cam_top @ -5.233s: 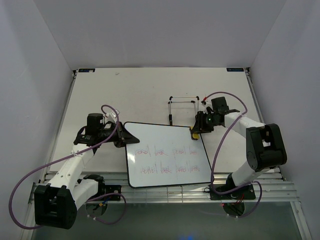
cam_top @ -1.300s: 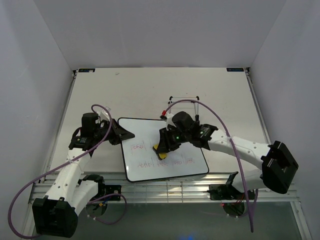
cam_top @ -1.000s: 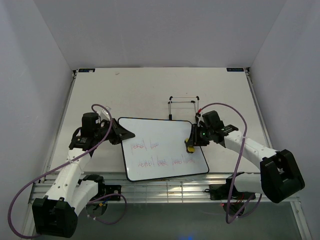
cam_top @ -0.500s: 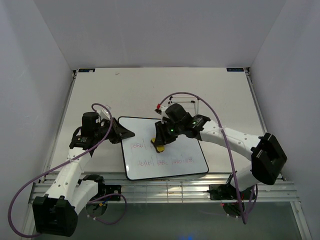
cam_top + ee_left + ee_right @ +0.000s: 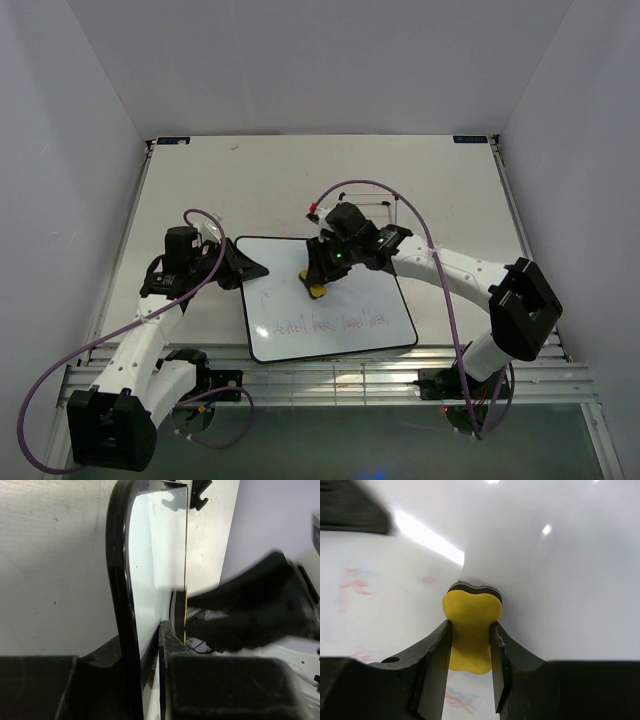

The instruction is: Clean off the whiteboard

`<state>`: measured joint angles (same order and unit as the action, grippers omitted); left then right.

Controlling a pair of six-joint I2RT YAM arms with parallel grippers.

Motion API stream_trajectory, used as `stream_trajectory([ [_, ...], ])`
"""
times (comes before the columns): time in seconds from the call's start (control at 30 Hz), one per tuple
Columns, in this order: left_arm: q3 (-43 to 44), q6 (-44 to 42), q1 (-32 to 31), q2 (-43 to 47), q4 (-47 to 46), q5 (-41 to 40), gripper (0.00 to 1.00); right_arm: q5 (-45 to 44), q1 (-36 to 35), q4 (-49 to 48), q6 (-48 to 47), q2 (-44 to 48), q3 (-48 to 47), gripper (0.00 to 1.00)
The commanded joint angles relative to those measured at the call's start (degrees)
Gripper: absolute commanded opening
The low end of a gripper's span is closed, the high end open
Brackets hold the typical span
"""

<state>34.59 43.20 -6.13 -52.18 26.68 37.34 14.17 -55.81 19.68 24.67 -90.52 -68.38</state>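
The whiteboard (image 5: 345, 275) is tilted, its left edge raised off the table, white with a thin black frame. One row of faint red handwriting (image 5: 322, 325) runs along its near part; its upper part is wiped white. My left gripper (image 5: 248, 270) is shut on the whiteboard's left edge, seen edge-on in the left wrist view (image 5: 150, 555). My right gripper (image 5: 317, 283) is shut on the yellow eraser (image 5: 316, 290) and presses it on the board's upper middle part. In the right wrist view the eraser (image 5: 471, 620) sits between my fingers, with red smudges (image 5: 355, 582) to its left.
A thin wire easel stand (image 5: 375, 203) stands on the table behind the board, partly hidden by my right arm. White walls enclose the table on three sides. A metal rail runs along the near edge.
My right gripper has swept the eraser back and forth across the upper row of writing, ending at the upper middle. That row has faded away. The left gripper has held still.
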Motion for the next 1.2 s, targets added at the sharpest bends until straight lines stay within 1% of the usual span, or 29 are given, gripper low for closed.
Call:
stream_trajectory([
  [0.0, 0.04, -14.72, -0.2, 0.94, -4.26, -18.8, 0.0, -7.13, 8.07, 7.82, -4.18, -0.27, 7.46, 0.26],
  [0.07, 0.04, -14.9, -0.2, 0.86, -4.44, -18.45, 0.0, -7.67, 11.41, 8.44, -5.41, -0.36, 8.35, 0.26],
  [0.13, 0.04, -14.9, -0.2, 0.86, -4.44, -18.18, 0.0, -8.9, 11.69, 9.32, -6.82, -1.41, 7.04, 0.26],
  [0.23, 0.04, -14.9, -0.2, 0.77, -4.61, -18.01, 0.0, -4.96, 10.64, 8.63, -6.39, -2.82, 3.09, 0.25],
  [0.3, 0.04, -14.9, -0.2, 0.77, -4.61, -18.09, 0.0, -1.8, 7.57, 6.61, -6.03, -3.78, -0.68, 0.25],
  [0.4, -0.13, -14.9, -0.2, 0.68, -4.53, -18.01, 0.0, 0.93, 1.95, 6.6, -4.8, -6.23, -6.31, 0.25],
  [0.43, -0.05, -14.9, -0.2, 0.68, -4.61, -17.92, 0.0, 1.29, 0.28, 6.95, -4.63, -6.86, -10.33, 0.25],
  [0.47, -0.05, -14.9, -0.2, 0.59, -4.53, -18.01, 0.0, 1.47, -2.78, 7.38, -4.54, -8.34, -12.28, 0.25],
  [0.53, -0.05, -14.9, -0.2, 0.77, -4.53, -18.01, 0.0, 1.39, -5.7, 10.1, -4.71, -9.93, -17.98, 0.25],
  [0.57, -0.05, -14.9, -0.2, 0.77, -4.61, -18.09, 0.0, 0.95, -8.15, 11.16, -4.63, -11.33, -19.5, 0.25],
  [0.67, -0.05, -14.9, -0.2, 0.86, -4.62, -18.09, 0.0, -0.46, -12.47, 13.27, -4.28, -12.66, -23.2, 0.25],
  [0.77, -0.05, -14.81, -0.2, 0.68, -4.7, -18.01, 0.0, -0.46, -14.5, 13.01, -4.01, -13.01, -24.43, 0.25],
  [0.93, -0.05, -14.9, -0.2, 0.59, -4.79, -17.83, 0.0, -3.97, -14.24, 13.89, -4.89, -13.28, -24.0, 0.25],
  [1.0, -0.14, -14.9, -0.2, 0.85, -4.79, -18.01, 0.0, -6.08, -13.36, 13.98, -5.07, -12.66, -22.08, 0.25],
  [1.07, -0.14, -14.9, -0.2, 1.03, -4.79, -18.09, 0.0, -8.53, -10.82, 13.98, -4.63, -11.35, -19.7, 0.25],
  [1.13, -0.22, -14.9, -0.2, 1.03, -4.7, -18.01, 0.0, -10.91, -7.4, 13.72, -3.49, -10.3, -15.22, 0.25],
  [1.17, -0.14, -14.9, -0.2, 1.12, -4.79, -17.92, 0.0, -14.32, -6.25, 13.89, -2.96, -9.16, -13.81, 0.25],
])
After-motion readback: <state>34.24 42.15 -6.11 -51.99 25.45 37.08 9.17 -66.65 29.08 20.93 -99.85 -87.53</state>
